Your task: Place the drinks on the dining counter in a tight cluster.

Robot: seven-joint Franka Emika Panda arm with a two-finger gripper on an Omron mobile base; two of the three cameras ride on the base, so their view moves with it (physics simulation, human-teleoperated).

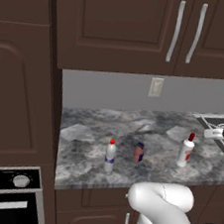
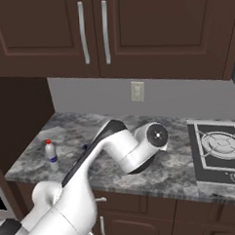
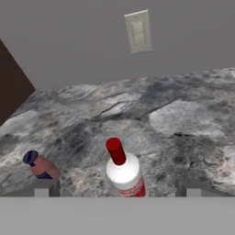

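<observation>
Three drinks stand on a grey marbled wall counter (image 1: 91, 131) beside a cooktop. A clear bottle (image 1: 109, 156) with a red cap and blue label is at the left, a short pinkish-red one (image 1: 138, 152) in the middle, and a wider white one (image 1: 186, 150) with a red cap at the right. In the hand view my gripper (image 3: 117, 188) is open, still short of the white bottle (image 3: 125, 172), which stands beyond the fingertips. The pinkish bottle (image 3: 40, 166) lies to its left. The clear bottle (image 2: 51, 154) also shows in the right base view. The dining counter is out of view.
A cooktop (image 2: 221, 148) sits at the counter's right end. A wall outlet (image 3: 137, 31) is on the grey backsplash, under dark upper cabinets (image 1: 145, 23). A tall dark cabinet with an oven (image 1: 8, 195) bounds the counter on the left.
</observation>
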